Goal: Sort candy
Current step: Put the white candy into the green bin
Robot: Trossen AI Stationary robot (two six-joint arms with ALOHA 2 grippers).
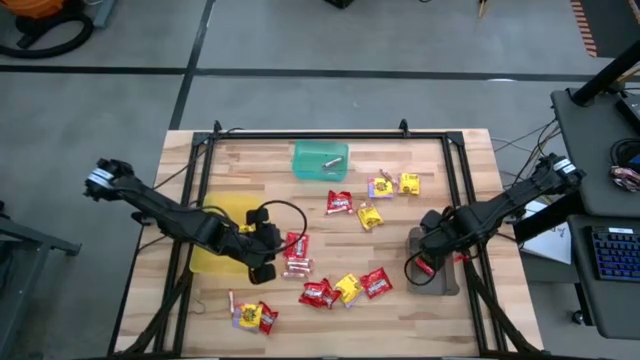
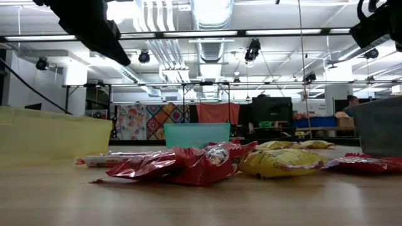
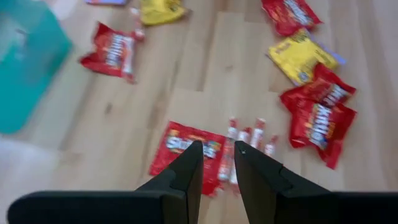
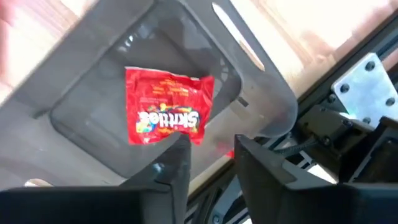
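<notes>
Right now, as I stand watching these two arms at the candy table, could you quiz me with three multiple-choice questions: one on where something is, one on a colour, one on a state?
1. Where is the red packet that shows past the right gripper?
A. In the grey tray
B. In the green tray
C. On the bare table

2. What colour is the tray beside the left gripper?
A. Blue
B. Yellow
C. White

3. How are the right gripper's fingers?
A. Clamped on a red packet
B. Clamped on a tray's rim
C. Apart, holding nothing

Answers: 1 A, the packet lies flat on the grey tray's floor. 2 B, the high view shows a yellow tray by the left arm. 3 C, a gap shows between the fingers, and the packet lies below them.
</notes>
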